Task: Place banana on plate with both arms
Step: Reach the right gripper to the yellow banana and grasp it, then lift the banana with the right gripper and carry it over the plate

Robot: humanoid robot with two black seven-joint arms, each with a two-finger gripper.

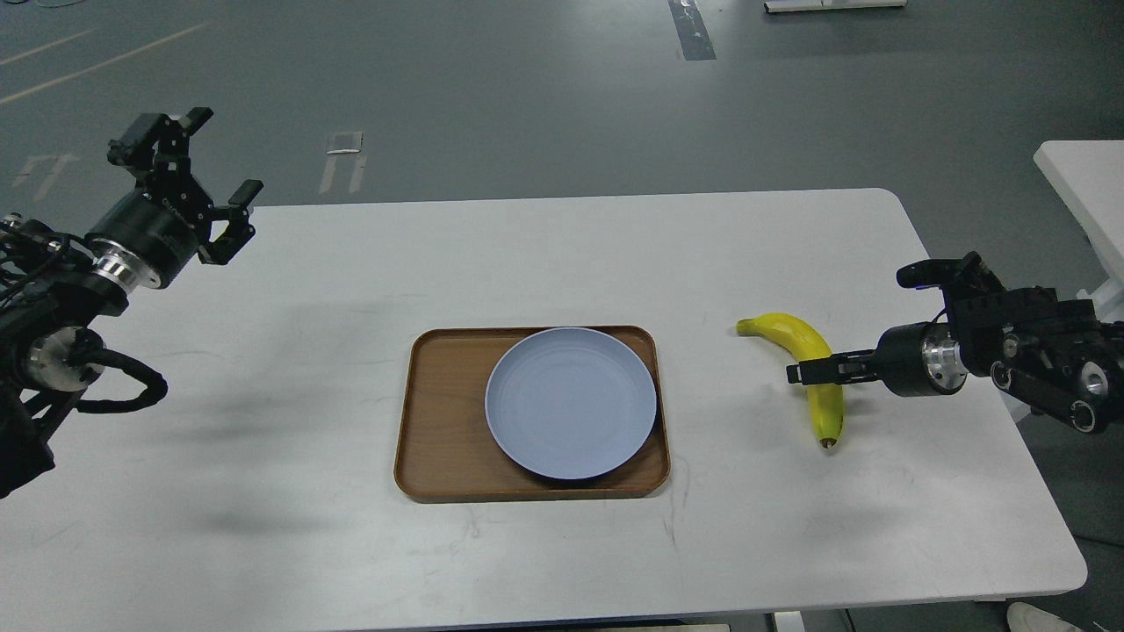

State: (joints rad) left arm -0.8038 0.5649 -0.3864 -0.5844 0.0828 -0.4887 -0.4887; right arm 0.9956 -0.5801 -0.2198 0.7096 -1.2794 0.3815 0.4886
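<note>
Lying right of centre on the table (351,544), the banana (812,364) runs top-left to bottom-right. The right gripper (803,372) crosses its middle, whether clamped I cannot tell; the left gripper (224,167) hangs spread, upper left. The plate (571,404) sits centre.

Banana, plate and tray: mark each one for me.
banana (790,335): head view, on its upper yellow curve, right of the tray.
plate (571,402): head view, on its bare pale blue centre.
tray (443,412): head view, on its bare wood floor left of the plate.
</note>
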